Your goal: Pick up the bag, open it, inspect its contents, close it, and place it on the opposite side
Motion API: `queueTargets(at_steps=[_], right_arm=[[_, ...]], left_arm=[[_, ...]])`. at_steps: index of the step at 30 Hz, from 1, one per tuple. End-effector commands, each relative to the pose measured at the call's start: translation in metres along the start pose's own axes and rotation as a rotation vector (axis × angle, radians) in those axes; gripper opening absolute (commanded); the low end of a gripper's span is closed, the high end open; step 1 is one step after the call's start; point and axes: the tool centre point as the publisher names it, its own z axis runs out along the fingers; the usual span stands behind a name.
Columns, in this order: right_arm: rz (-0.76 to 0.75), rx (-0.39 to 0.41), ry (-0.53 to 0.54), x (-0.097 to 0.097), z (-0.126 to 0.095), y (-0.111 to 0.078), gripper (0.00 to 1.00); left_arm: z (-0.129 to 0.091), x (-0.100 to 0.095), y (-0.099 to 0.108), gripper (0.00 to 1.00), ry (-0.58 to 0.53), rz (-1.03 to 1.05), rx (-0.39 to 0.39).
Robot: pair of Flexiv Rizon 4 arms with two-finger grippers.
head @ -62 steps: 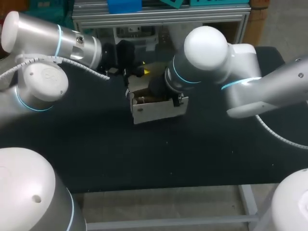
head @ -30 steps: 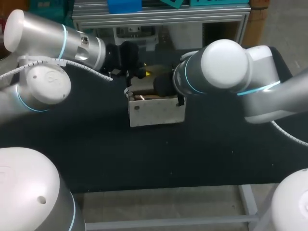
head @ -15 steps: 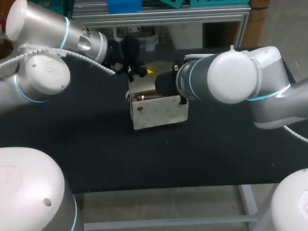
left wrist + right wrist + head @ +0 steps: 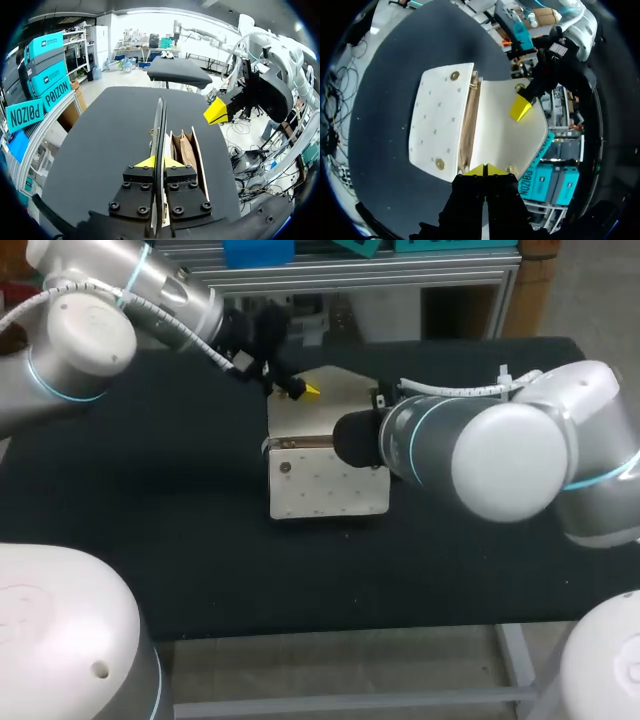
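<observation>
The black table (image 4: 200, 570) carried the white studded bag (image 4: 330, 485) near its middle, with the right arm (image 4: 480, 455) crossing above the bag's right end. The likeliest trouble was the light bag tipping or dragging. It seemed to be held only by one thin edge of its flap (image 4: 335, 405), and nothing pinned the body, so a sideways pull might topple it or let the flap slip free. The bag's long axis ran side to side across the table. Its studded front faced the near edge and its mouth opened upward on tan compartments (image 4: 182, 150), with the flap leaning toward the far edge. The left gripper (image 4: 159, 161) was clenched on the flap's left edge. The right gripper (image 4: 485, 170) had its tips pressed together with nothing visible between them, beside the flap's other edge.
</observation>
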Motion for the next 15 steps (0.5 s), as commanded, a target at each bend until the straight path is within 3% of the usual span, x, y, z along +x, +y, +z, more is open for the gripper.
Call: queueTargets(at_steps=[1, 8, 15], right_arm=[[0.011, 0.007, -0.011, 0.013, -0.009, -0.002, 0.0], [0.034, 0.011, 0.038, 0.034, -0.011, -0.001, 0.0], [0.069, -0.024, 0.113, 0.057, 0.008, -0.002, 0.0]], left_arm=[[0.029, -0.017, 0.013, 0.0, 0.103, -0.038, 0.013], [0.047, -0.033, 0.028, 0.0, 0.061, -0.054, 0.008], [0.049, -0.045, 0.034, 0.0, -0.042, 0.019, 0.005]])
